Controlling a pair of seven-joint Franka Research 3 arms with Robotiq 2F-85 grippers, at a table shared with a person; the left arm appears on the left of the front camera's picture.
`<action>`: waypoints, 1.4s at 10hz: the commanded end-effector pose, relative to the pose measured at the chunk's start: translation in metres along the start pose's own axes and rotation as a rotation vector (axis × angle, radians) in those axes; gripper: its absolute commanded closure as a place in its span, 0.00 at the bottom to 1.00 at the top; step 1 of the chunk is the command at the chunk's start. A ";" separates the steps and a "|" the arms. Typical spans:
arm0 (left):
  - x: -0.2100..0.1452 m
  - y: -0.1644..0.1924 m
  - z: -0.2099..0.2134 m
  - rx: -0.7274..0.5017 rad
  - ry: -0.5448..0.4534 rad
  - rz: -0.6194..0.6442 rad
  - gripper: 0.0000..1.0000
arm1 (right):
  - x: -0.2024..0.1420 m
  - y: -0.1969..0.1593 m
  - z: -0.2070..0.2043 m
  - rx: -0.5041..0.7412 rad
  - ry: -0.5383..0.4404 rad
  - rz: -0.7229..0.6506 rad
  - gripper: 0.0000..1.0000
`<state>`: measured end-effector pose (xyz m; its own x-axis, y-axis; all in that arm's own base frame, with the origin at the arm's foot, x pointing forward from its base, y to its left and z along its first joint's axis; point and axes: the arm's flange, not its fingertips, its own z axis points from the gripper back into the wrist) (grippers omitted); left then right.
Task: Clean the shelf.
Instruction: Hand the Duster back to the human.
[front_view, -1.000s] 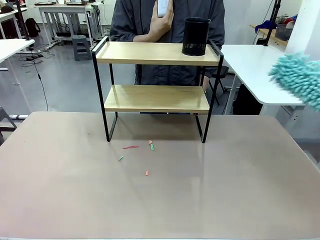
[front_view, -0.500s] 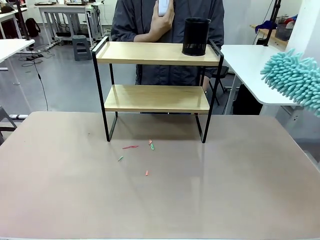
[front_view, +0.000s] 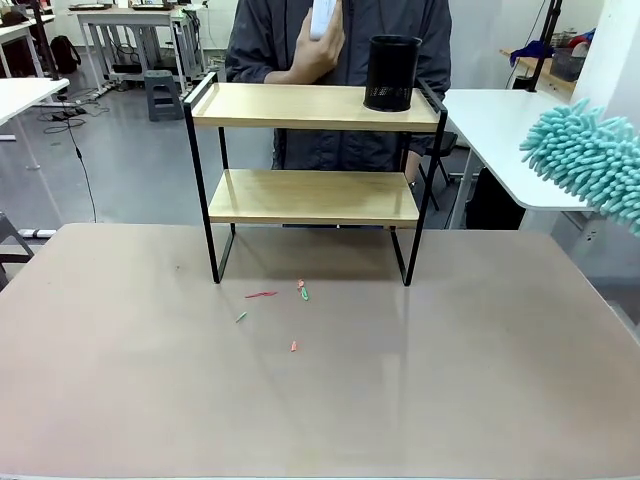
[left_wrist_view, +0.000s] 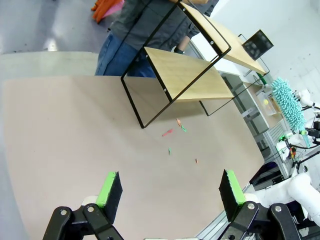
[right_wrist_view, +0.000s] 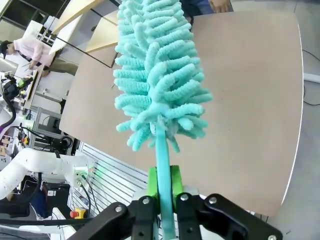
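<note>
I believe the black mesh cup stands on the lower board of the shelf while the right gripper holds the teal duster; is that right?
Not quite: the black mesh cup stands on the top board of the shelf, not the lower one, as the front view shows. The right gripper does hold the teal duster.

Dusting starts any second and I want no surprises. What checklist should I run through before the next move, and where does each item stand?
1. Right hand shut on duster handle: ok.
2. Left hand open, over the table, short of the shelf: ok.
3. Top board free: not ok, black cup stands on it.
4. Lower board bare: ok.
5. Person's hand raised behind the shelf, off the boards: ok.
</note>
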<state>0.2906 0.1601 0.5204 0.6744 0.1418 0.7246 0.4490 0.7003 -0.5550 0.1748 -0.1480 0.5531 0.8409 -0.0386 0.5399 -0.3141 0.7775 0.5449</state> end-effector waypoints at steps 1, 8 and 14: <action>0.001 -0.001 -0.002 -0.010 -0.013 -0.016 0.00 | -0.003 -0.004 0.002 0.003 -0.005 0.019 0.87; 0.021 -0.080 0.003 -0.362 -0.077 -0.208 0.00 | 0.023 0.036 0.041 0.064 -0.144 0.220 0.87; 0.027 -0.262 -0.143 -0.838 0.340 -0.464 0.00 | 0.038 0.203 -0.036 0.254 0.503 0.959 0.87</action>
<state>0.2474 -0.1314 0.6347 0.3786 -0.3010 0.8752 0.8991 -0.1049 -0.4250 0.1499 0.0509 0.6849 0.3619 0.7155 0.5976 -0.9321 0.2886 0.2189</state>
